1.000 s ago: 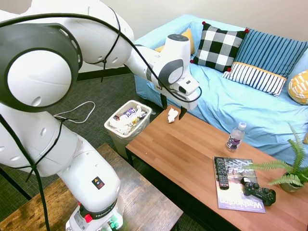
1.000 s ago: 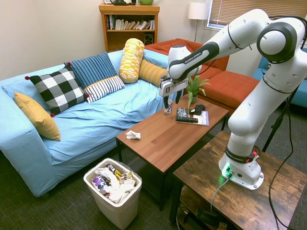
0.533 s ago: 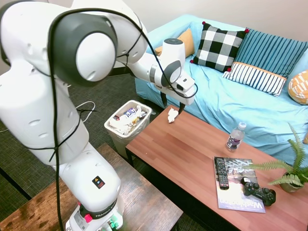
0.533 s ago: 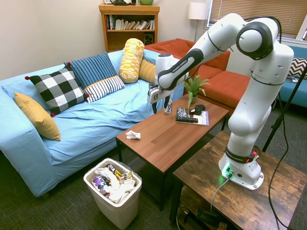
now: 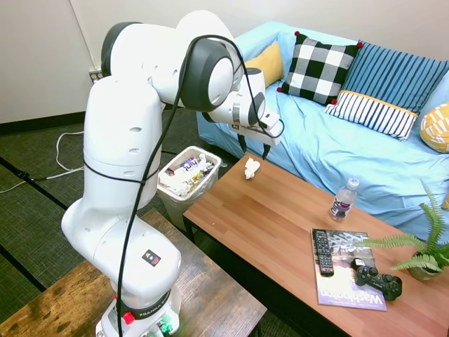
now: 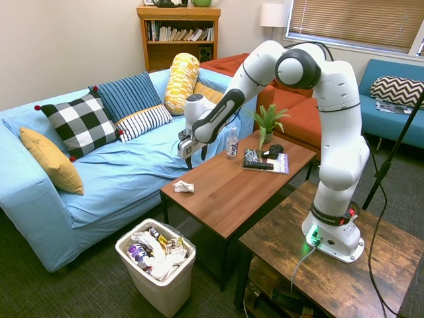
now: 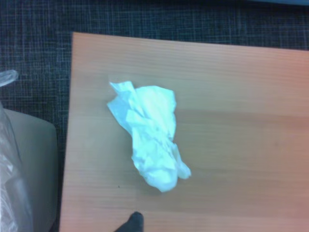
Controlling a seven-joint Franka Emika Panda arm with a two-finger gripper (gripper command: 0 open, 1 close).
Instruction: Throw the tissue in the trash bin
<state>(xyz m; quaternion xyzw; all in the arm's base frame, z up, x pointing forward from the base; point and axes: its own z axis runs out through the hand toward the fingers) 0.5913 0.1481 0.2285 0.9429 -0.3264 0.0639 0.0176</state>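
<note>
First exterior view: tissue (image 5: pixel 251 168) on the coffee table (image 5: pixel 280 232) near its corner by the trash bin (image 5: pixel 185 179); gripper (image 5: pixel 253 149) above it, fingers spread, empty.

Second exterior view: gripper (image 6: pixel 192 156) hangs over the tissue (image 6: pixel 183 187), apart from it; bin (image 6: pixel 157 265) on the floor below.

Wrist view: tissue (image 7: pixel 149 134) elongated, long axis diagonal across the wood grain, narrower end toward the table's interior.

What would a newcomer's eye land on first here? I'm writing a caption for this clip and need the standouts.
The big white arm, whose claw hangs open above the crumpled tissue lying near the end of the wooden coffee table. On the floor just off that end stands the trash bin, already heaped with litter. Behind, a blue sofa carries a bold black-and-white checked pillow.
</note>
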